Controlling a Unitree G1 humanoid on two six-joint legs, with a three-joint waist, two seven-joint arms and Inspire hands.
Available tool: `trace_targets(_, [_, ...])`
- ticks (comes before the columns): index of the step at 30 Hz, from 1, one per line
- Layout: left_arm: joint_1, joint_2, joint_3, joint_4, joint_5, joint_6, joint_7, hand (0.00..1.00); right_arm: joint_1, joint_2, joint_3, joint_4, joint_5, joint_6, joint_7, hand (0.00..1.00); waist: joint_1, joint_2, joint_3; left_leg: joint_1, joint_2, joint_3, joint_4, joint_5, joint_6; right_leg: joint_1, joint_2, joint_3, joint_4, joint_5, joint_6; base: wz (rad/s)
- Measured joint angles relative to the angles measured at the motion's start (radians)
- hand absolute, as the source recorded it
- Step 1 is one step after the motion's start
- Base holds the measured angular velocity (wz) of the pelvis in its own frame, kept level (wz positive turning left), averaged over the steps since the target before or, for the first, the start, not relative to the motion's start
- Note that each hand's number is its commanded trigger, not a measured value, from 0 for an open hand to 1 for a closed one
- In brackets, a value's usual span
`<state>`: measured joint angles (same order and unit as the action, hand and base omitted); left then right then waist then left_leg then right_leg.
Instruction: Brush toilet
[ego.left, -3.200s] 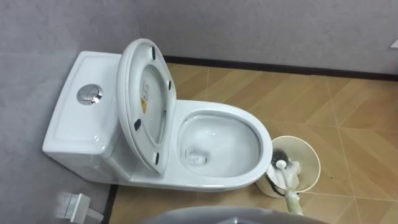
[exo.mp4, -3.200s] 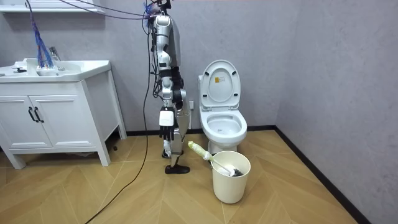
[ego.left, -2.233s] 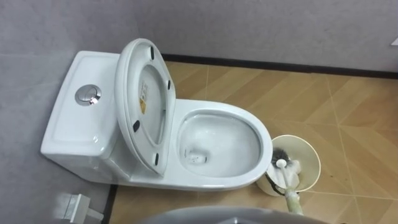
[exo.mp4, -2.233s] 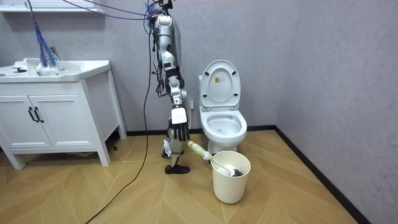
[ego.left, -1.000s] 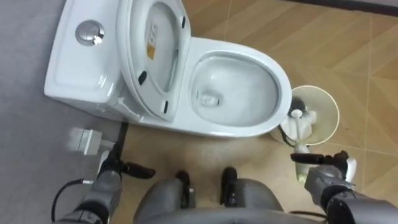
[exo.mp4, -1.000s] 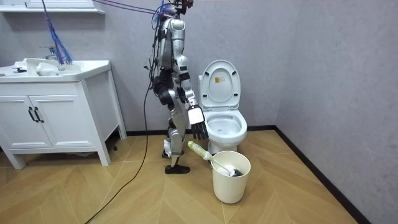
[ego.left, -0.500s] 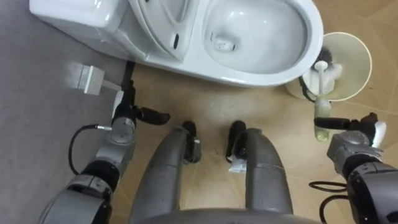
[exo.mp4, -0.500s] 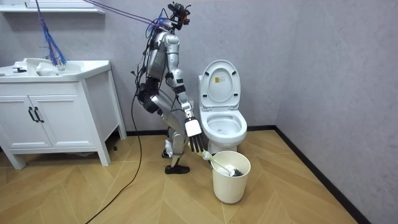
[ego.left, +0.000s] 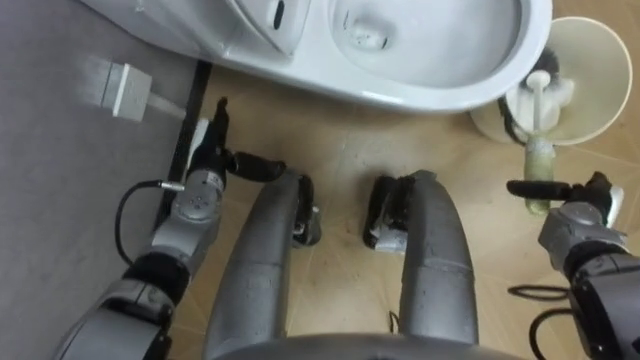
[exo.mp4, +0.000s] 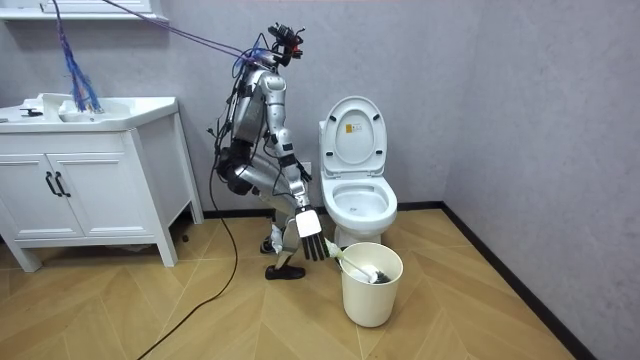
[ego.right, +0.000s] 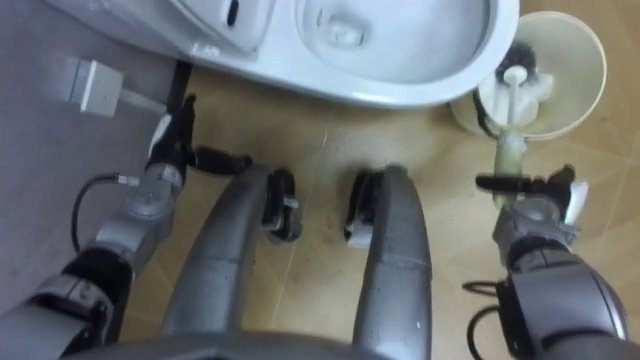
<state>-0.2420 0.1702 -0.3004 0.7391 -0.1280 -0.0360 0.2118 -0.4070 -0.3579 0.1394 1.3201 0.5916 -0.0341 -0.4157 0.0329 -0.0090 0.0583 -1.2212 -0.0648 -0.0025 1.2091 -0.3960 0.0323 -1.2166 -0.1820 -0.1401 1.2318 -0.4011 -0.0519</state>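
Observation:
A white toilet (exo.mp4: 358, 195) stands against the grey wall with its lid (exo.mp4: 353, 130) raised; its bowl rim (ego.left: 440, 95) lies along the top of the eye views. To its right, a cream bucket (ego.left: 612, 60) holds the toilet brush, whose pale green handle (ego.left: 540, 160) sticks out toward me. My right hand (ego.left: 572, 215) is at the handle's end, fingers straight, one dark finger lying across it. My left hand (ego.left: 203, 175) hangs open by the toilet's base. In the room view I stand bent forward beside the toilet, right hand (exo.mp4: 311, 242) low at the handle (exo.mp4: 330, 247).
A white vanity cabinet (exo.mp4: 90, 180) with a sink stands at the room view's left. A small white box (ego.left: 115, 85) is mounted on the wall beside the toilet. Wood floor spreads in front of the bucket (exo.mp4: 372, 285).
I have bent further forward, so the eye views have tipped down onto my legs and the floor. My right hand has dropped lower to the brush handle's end.

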Motion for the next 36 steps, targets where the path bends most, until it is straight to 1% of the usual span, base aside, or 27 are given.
trace_targets(4, [0.021, 0.001, 0.0, -0.026, -0.001, 0.0, -0.01, 0.0, 0.028, -0.001, 0.001, -0.014, 0.001, 0.0, 0.02, 0.0, 0.001, 0.004, -0.0022, -0.017, -0.001, 0.004, 0.04, -0.017, 0.004, -0.017, -0.008, 0.002, 0.045, -0.02, -0.004, 0.05])
trace_targets(5, [0.025, 0.001, 0.0, -0.026, -0.002, 0.0, -0.01, 0.0, 0.035, -0.001, 0.001, -0.024, 0.001, 0.0, 0.02, 0.0, 0.001, 0.004, -0.0024, -0.017, -0.001, 0.006, 0.042, -0.018, 0.005, -0.017, -0.009, 0.003, 0.049, -0.025, 0.001, 0.03])
trace_targets(7, [0.034, 0.002, 0.0, -0.029, -0.002, 0.0, -0.01, 0.0, 0.044, -0.001, 0.001, -0.039, 0.001, -0.001, 0.019, 0.0, 0.003, 0.006, -0.0034, -0.017, -0.002, 0.01, 0.044, -0.019, 0.007, -0.019, -0.011, 0.005, 0.054, -0.027, 0.0, 0.0])
trace_targets(8, [0.044, 0.002, 0.0, -0.031, -0.012, 0.0, -0.01, 0.0, 0.046, -0.001, 0.005, -0.041, 0.001, -0.002, 0.018, 0.0, 0.004, 0.01, -0.0062, -0.019, -0.002, 0.01, 0.044, -0.019, 0.007, -0.02, -0.012, 0.003, 0.055, -0.027, -0.001, 0.0])
trace_targets(10, [0.057, 0.003, 0.001, -0.035, -0.021, 0.0, -0.01, 0.0, 0.046, -0.002, 0.017, -0.045, -0.007, -0.005, 0.012, 0.0, 0.009, 0.014, -0.0087, -0.022, 0.0, 0.015, 0.046, -0.02, 0.008, -0.027, -0.011, 0.007, 0.059, -0.028, -0.001, 0.0])
trace_targets(12, [0.064, 0.002, 0.001, -0.042, -0.022, 0.0, -0.011, 0.0, 0.047, -0.003, 0.026, -0.046, -0.008, -0.012, 0.011, 0.0, 0.017, 0.014, -0.0087, -0.026, 0.0, 0.022, 0.047, -0.02, 0.007, -0.036, -0.012, 0.015, 0.066, -0.028, -0.002, 0.0])
trace_targets(14, [0.073, 0.002, 0.001, -0.055, -0.023, 0.0, -0.013, 0.0, 0.056, -0.006, 0.029, -0.046, -0.007, -0.016, 0.011, 0.0, 0.027, 0.016, -0.0101, -0.03, 0.0, 0.028, 0.065, -0.03, 0.007, -0.043, -0.019, 0.016, 0.09, -0.038, -0.011, 0.0])
trace_targets(15, [0.077, 0.003, 0.001, -0.06, -0.025, 0.0, -0.014, 0.0, 0.056, -0.007, 0.035, -0.046, -0.007, -0.017, 0.011, 0.0, 0.027, 0.017, -0.0101, -0.03, 0.0, 0.028, 0.072, -0.033, 0.007, -0.044, -0.021, 0.016, 0.096, -0.043, -0.012, 0.0])
trace_targets(17, [0.086, 0.006, 0.0, -0.081, -0.04, 0.0, -0.025, 0.0, 0.055, -0.013, 0.045, -0.056, -0.007, -0.019, 0.011, 0.0, 0.027, 0.017, -0.0101, -0.034, 0.0, 0.031, 0.085, -0.04, 0.004, -0.052, -0.024, 0.025, 0.115, -0.055, -0.006, 0.0])
trace_targets(20, [0.086, 0.008, 0.001, -0.081, -0.045, 0.0, -0.029, 0.0, 0.071, -0.018, 0.046, -0.083, -0.007, -0.021, 0.011, 0.0, 0.023, 0.017, -0.0102, -0.036, -0.001, 0.03, 0.094, -0.044, 0.0, -0.055, -0.026, 0.025, 0.126, -0.061, -0.01, 0.0])
trace_targets(26, [0.095, 0.009, 0.001, -0.102, -0.077, -0.001, -0.044, 0.0, 0.074, -0.033, 0.058, -0.119, -0.007, -0.024, 0.011, 0.0, 0.023, 0.017, -0.0102, -0.063, 0.001, 0.028, 0.114, -0.046, -0.003, -0.082, -0.025, 0.024, 0.145, -0.064, -0.014, 0.0])
trace_targets(28, [0.095, 0.009, 0.0, -0.102, -0.08, -0.002, -0.047, 0.0, 0.074, -0.033, 0.07, -0.119, -0.006, -0.032, 0.009, 0.0, 0.024, 0.016, -0.0101, -0.065, 0.001, 0.028, 0.115, -0.046, -0.003, -0.084, -0.025, 0.024, 0.146, -0.064, -0.014, 0.0])
trace_targets(33, [0.099, 0.009, -0.002, -0.103, -0.128, -0.003, -0.05, 0.0, 0.073, -0.033, 0.095, -0.12, -0.006, -0.04, 0.002, 0.0, 0.024, 0.016, -0.0098, -0.071, 0.001, 0.028, 0.115, -0.046, -0.003, -0.089, -0.025, 0.024, 0.146, -0.064, -0.014, 0.0])
trace_targets(36, [0.104, 0.016, -0.02, -0.104, -0.157, -0.011, -0.05, 0.0, 0.073, -0.033, 0.096, -0.119, -0.007, -0.041, 0.002, 0.0, 0.023, 0.016, -0.0097, -0.078, 0.002, 0.027, 0.116, -0.046, -0.003, -0.095, -0.026, 0.02, 0.146, -0.064, -0.015, 0.0])
